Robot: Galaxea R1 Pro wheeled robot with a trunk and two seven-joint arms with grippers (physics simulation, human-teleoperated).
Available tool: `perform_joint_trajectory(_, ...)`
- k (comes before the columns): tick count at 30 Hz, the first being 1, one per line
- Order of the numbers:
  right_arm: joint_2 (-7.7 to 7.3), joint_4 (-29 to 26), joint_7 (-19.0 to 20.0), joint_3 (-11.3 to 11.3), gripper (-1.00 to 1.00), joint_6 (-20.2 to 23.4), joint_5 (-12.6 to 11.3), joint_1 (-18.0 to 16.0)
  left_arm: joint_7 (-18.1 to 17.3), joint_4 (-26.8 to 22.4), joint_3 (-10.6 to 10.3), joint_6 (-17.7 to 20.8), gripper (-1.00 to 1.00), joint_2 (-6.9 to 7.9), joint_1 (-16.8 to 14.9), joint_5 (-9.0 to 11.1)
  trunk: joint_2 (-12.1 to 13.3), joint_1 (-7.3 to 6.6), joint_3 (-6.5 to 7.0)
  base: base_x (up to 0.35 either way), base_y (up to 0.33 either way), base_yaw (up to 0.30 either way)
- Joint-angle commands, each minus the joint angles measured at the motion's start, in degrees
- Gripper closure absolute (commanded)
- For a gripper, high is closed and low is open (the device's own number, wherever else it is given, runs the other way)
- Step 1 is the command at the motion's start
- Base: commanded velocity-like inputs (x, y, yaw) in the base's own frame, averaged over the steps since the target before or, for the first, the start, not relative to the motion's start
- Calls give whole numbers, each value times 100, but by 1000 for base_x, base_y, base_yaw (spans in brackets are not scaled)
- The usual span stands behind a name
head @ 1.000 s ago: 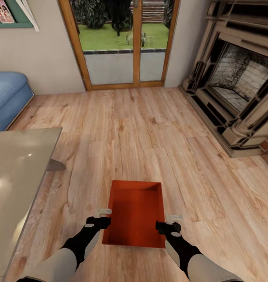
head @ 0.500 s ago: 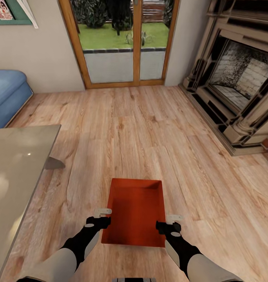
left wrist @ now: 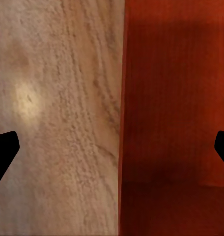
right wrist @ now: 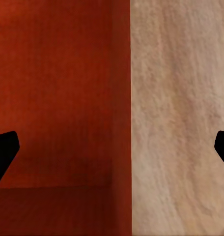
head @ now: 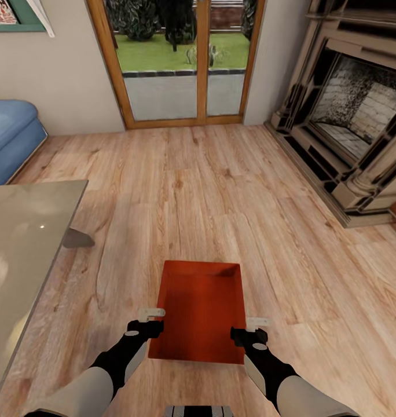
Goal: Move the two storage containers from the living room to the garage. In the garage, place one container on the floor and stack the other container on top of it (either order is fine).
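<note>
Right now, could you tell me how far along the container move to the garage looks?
Early stage. Nothing looks delivered: the scene is the living room, with wood-plank floor, glass doors and fireplace. In hand: one storage container sits on the planks between the left tool and right tool, both open astride its side walls, not yet gripping. Left: lift it, carry both containers to the garage, stack.

wood-plank floor (head: 221, 191), orange-red bin (head: 201, 313) on it
</note>
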Motion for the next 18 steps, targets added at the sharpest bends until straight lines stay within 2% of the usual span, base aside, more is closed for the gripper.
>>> perform_joint_trajectory(1,-3,5,-29,46,-100,-25,-61,-5,41,-13,-49,29,-100,5,-1,59,-43,22,-22,0,0,0)
perform_joint_trajectory(18,9,5,-27,51,-100,-24,-31,-5,39,-21,-46,28,-100,11,-1,60,-725,395,-327,0,0,0)
